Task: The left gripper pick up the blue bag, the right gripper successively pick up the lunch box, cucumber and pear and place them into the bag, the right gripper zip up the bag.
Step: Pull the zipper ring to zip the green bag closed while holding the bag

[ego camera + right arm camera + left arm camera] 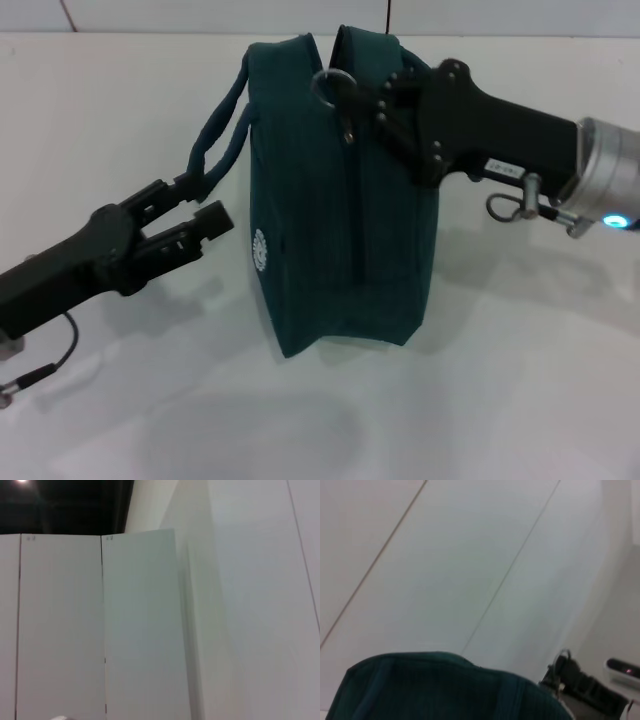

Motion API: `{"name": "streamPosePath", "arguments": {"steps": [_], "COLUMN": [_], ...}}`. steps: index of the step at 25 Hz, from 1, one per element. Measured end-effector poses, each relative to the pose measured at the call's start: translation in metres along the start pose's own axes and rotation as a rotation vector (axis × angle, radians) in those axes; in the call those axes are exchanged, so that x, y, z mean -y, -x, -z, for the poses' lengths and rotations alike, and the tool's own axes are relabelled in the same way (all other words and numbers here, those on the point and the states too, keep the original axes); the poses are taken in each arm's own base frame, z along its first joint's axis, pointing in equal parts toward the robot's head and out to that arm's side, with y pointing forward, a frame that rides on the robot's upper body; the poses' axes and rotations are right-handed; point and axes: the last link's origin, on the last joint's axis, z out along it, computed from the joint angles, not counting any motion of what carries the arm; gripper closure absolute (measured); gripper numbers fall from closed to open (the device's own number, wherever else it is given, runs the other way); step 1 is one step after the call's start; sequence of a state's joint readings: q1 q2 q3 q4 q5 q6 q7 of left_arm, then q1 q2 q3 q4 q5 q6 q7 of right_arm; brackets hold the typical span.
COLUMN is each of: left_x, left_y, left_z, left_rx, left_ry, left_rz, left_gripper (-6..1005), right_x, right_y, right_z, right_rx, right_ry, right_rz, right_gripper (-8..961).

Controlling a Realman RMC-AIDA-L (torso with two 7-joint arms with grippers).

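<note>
— Nearest the camera, what do you make out?

— Left gripper [195, 222], at the blue bag's [340, 220] left side. Its fingers stand apart, and the tips sit just at the end of the bag's loop handle [215, 130]; I cannot tell whether they actually touch it.

— And the bag itself?

— Standing upright on the white table [480, 400], narrow side toward the camera, with the small white round logo [262, 250] facing the left gripper. Its zipper runs down the middle of that side.

— Where is the other arm?

— Right gripper [385, 105] reaches in from the bag's right, at the bag's top edge, beside the ring zipper pull [330, 85]. Its jaws are closed, most likely on something, but on what I cannot tell — the black body hides the tips.

— Anything from the wrist cameras?

— From the left wrist, the top of the bag fills the lower edge, with the right gripper dark beyond it. From the right wrist, only pale wall panels [140, 630] and a dark ceiling with a light.
</note>
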State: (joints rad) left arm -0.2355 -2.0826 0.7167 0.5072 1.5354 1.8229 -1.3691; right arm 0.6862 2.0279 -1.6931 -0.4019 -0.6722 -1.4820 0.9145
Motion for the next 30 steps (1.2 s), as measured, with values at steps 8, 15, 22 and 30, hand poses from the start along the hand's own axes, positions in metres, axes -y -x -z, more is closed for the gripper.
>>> {"name": "streamPosePath", "arguments": {"steps": [8,15,22,30], "left_x": [0.006,0.009,0.022,0.025], "left_y": [0.003,0.0,0.002,0.004], "left_z": [-0.018,-0.028,-0.049,-0.059], "left_rx": [0.024,0.033,0.071,0.111], "left_ry": [0.012,0.026,-0.004,-0.004], "left_rz": [-0.009,-0.028,-0.028,-0.052], "left_gripper": [121,120,121,199], "right_x": [0.011,0.015,0.018,0.018], "right_y": [0.006,0.008,0.009,0.01], "right_z": [-0.016,-0.021,-0.024,-0.023], "right_rx": [-0.022,-0.033,-0.036,-0.026], "right_ry": [-0.004,-0.012,-0.015,-0.022], "right_rz": [0.044,0.061,0.085,0.082], "right_gripper": [923,921,918,915]}}
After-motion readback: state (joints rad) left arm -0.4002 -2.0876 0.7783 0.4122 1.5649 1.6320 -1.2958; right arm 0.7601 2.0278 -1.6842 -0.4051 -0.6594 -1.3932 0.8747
